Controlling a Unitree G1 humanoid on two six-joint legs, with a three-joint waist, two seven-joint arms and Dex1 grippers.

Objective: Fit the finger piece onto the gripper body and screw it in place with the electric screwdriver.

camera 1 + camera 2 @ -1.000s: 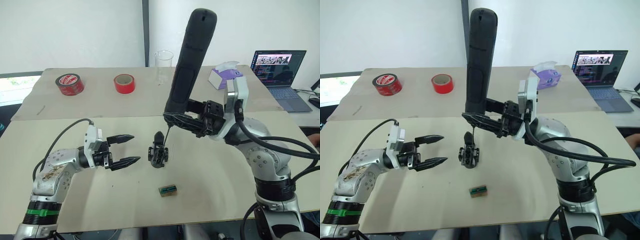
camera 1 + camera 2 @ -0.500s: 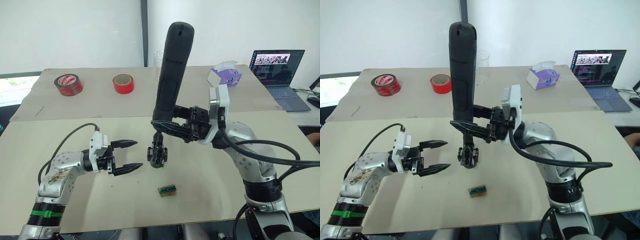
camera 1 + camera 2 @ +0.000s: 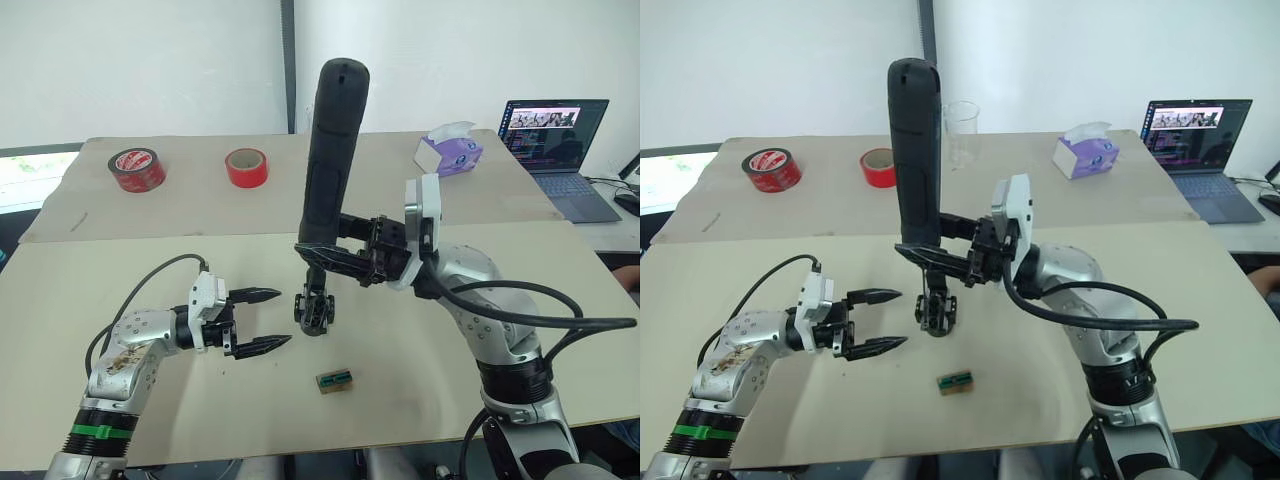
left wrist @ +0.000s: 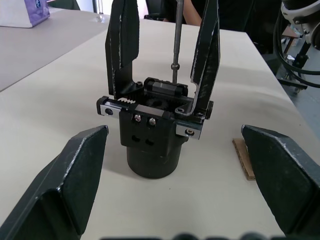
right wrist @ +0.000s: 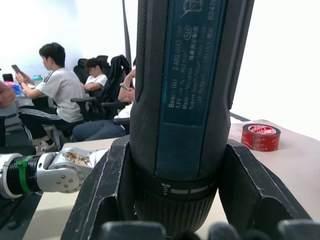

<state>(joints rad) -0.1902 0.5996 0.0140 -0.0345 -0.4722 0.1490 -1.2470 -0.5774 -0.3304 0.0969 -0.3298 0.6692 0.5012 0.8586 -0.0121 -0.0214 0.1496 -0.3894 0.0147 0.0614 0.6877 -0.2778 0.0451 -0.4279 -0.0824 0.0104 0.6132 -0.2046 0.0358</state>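
On the near table the gripper body stands upright, about in the middle between the two arms. From the left wrist I see two black fingers rising from it, so the finger piece seems to sit already on the body beside the other one; which of the two it is, I cannot say for sure.

Right gripper is closed around the lower part of the screwdriver and holds it nearly upright, directly above the body. The thin bit comes down between the two fingers and reaches the top of the body.

Left gripper is just beside the body on its left, pointing at it, with its fingers wide apart and nothing in them.

A small green-brown block lies on the table in front of the body. On the far table are two red tape rolls, a clear beaker and a tissue box; a laptop is on a separate desk to the right.
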